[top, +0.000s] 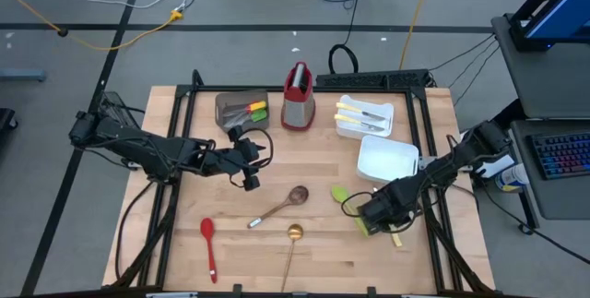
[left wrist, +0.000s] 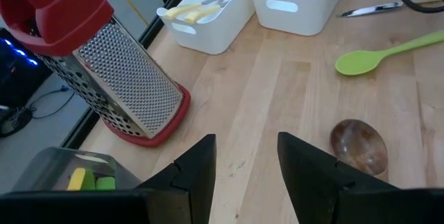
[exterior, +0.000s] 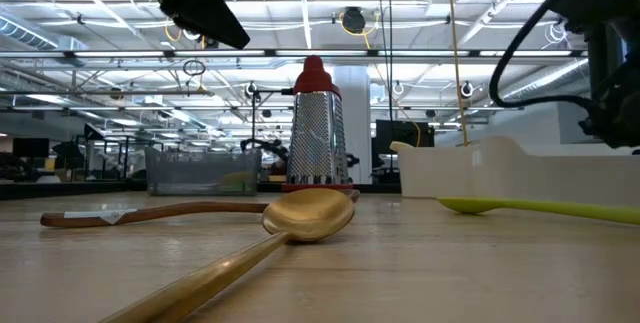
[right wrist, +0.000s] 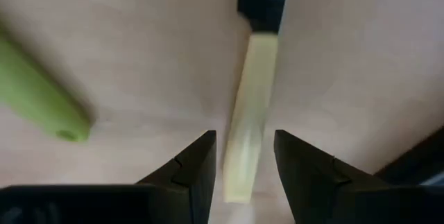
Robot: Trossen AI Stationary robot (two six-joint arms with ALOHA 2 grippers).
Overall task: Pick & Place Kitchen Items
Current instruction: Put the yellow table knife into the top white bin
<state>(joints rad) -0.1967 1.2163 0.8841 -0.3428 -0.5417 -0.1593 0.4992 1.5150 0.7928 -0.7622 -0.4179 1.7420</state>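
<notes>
Twice reaching in over the big wooden table [top: 175, 252], once from each side. Leaving smooth bare planks open along the near edge and by the left edge. Crowding the far edge with a brown bin [top: 230, 104], two white plastic trays [top: 398, 155] with round corners, and a tall metal grater [top: 297, 97] with a red top and bumpy little holes. Hanging the left gripper [left wrist: 244, 144] above the middle of the table, fingers spread apart, holding nothing. Hovering the right gripper [right wrist: 243, 141] low near the right edge, fingers standing apart on both sides of a yellow-handled knife [right wrist: 248, 92], not squeezing it. Lying flat between the arms: a long shiny gold spoon [top: 292, 243], a wooden spoon [top: 281, 204], a red spoon [top: 209, 243] and a green spoon [top: 339, 194].
</notes>
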